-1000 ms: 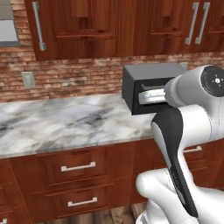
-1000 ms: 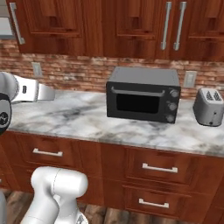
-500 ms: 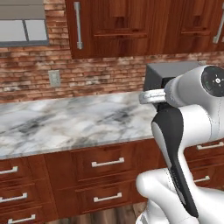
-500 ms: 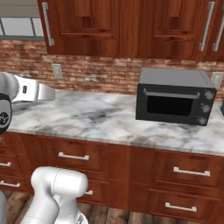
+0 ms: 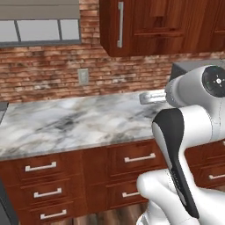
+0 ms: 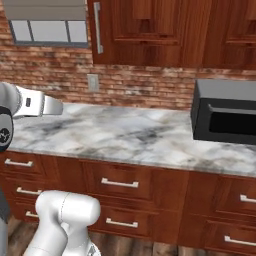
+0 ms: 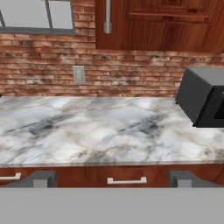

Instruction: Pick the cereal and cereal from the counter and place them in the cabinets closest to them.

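Both cereal boxes are out of view. The veined marble counter (image 5: 66,127) (image 6: 125,135) (image 7: 109,131) runs across the scene, and this stretch of it is bare. Above it hang the dark red-brown cabinets (image 5: 154,26) (image 6: 150,30) (image 7: 166,22), doors shut. My gripper (image 7: 111,179) is open, with its two fingertips (image 7: 40,178) wide apart and nothing between them. It looks level at the counter's front edge from some way back. The arm is folded close to the base.
A black toaster oven (image 6: 225,117) (image 7: 203,96) (image 5: 189,68) stands on the counter at the right. A wall outlet (image 5: 82,77) (image 6: 92,81) (image 7: 78,74) sits in the brick backsplash. A window (image 5: 39,30) (image 6: 47,30) is at upper left. Drawers (image 6: 120,182) with silver handles run below.
The whole picture has slid right, so the base has driven left along the counter. The toaster oven is now at the right edge, the toaster has left the view, and a window has come in.
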Robot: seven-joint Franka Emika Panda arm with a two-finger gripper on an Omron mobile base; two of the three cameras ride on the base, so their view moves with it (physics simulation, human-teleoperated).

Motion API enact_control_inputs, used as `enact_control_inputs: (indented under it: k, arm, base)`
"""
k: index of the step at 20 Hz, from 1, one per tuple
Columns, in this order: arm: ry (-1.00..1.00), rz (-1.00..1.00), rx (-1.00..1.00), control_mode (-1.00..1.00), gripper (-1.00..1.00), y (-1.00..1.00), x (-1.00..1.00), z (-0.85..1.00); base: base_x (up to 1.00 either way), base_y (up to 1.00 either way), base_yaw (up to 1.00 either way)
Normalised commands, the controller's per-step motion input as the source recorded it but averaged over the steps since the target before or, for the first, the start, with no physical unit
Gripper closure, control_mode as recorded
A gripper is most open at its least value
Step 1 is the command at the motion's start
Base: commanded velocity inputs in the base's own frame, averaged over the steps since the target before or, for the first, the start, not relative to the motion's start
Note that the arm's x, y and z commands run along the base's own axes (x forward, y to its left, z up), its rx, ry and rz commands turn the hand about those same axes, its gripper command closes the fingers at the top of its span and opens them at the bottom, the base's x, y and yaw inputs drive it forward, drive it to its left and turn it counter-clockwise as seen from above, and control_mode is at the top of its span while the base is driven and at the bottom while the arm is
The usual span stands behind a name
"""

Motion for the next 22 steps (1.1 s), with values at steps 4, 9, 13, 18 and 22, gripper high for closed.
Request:
enact_control_inputs:
  k: [4, 9, 13, 18, 22]
  arm:
    - [0.0, 0.0, 0.0, 1.0, -1.0, 0.0, 0.0, 0.0]
    - [0.0, 0.0, 0.0, 1.0, -1.0, 0.0, 0.0, 0.0]
    - [0.0, 0.0, 0.0, 1.0, -1.0, 0.0, 0.0, 0.0]
    - [0.0, 0.0, 0.0, 1.0, -1.0, 0.0, 0.0, 0.0]
    - [0.0, 0.0, 0.0, 1.0, -1.0, 0.0, 0.0, 0.0]
  base:
    - [-0.12, 0.77, -0.02]
    - [-0.14, 0.79, -0.02]
    - [-0.13, 0.81, -0.02]
    - [-0.13, 0.81, -0.02]
    - [-0.13, 0.84, -0.02]
